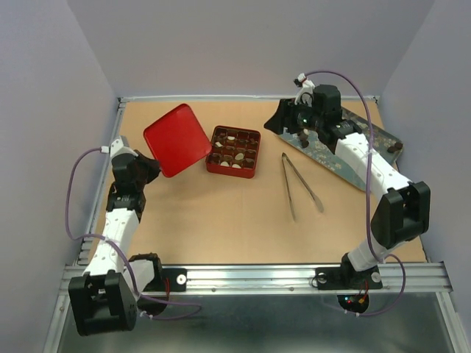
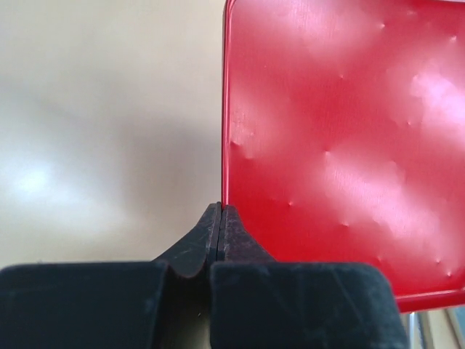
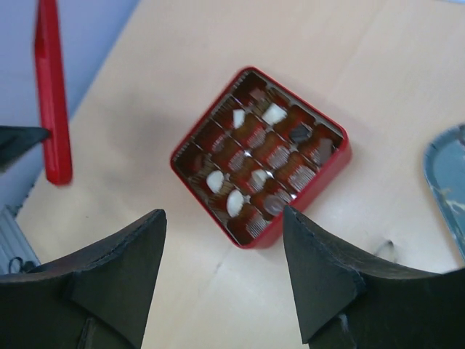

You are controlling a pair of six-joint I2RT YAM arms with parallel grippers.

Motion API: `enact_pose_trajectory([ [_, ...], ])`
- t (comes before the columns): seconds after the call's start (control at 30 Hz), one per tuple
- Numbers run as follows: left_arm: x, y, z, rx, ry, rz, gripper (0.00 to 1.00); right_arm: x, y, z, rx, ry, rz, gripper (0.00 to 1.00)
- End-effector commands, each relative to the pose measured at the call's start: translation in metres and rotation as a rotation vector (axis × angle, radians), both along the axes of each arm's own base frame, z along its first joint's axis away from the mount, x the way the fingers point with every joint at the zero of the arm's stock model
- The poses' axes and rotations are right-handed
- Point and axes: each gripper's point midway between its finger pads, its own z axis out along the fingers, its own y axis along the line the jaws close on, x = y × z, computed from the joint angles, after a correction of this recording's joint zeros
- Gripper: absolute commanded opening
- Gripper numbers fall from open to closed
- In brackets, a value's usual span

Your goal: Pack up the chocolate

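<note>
Several pieces of chocolate (image 3: 235, 202), brown and cream white, fill the gridded red box (image 3: 312, 190) at the table's middle (image 1: 234, 170). My right gripper (image 3: 221, 211) hangs open and empty above the table, right of the box and by the tray (image 1: 278, 122). A few loose pieces of chocolate (image 1: 302, 138) lie on that tray. The red lid (image 1: 176, 136) is raised and tilted left of the box. My left gripper (image 2: 220, 207) is shut on the lid's rim (image 2: 227, 145), with the lid's inner face (image 2: 341, 145) to its right.
Metal tongs (image 1: 298, 184) lie on the table between the box and the patterned tray (image 1: 346, 158). The tray reaches the right edge, with pieces at its far end (image 1: 396, 147). Walls close in on the left, back and right.
</note>
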Motion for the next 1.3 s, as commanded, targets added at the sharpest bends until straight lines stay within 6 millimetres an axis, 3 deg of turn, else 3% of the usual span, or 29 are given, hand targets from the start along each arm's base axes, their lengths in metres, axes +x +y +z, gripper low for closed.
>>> enact_pose_trajectory([
  [0.0,0.015,-0.061,0.07,-0.1,-0.229,-0.161,0.0,-0.018,0.038,0.087,0.211,-0.214,0.125,0.71],
  [0.2,0.023,-0.094,0.116,-0.347,-0.373,-0.161,0.0,-0.056,0.068,0.121,0.355,-0.344,0.195,0.71],
  [0.43,0.035,-0.107,0.153,-0.462,-0.463,-0.148,0.0,-0.084,0.08,0.135,0.407,-0.407,0.222,0.72],
  [0.73,0.038,-0.138,0.172,-0.586,-0.488,-0.18,0.0,-0.099,0.104,0.136,0.376,-0.47,0.244,0.72],
  [1.27,0.021,-0.192,0.166,-0.724,-0.417,-0.234,0.0,-0.095,0.123,0.135,0.301,-0.583,0.222,0.73],
])
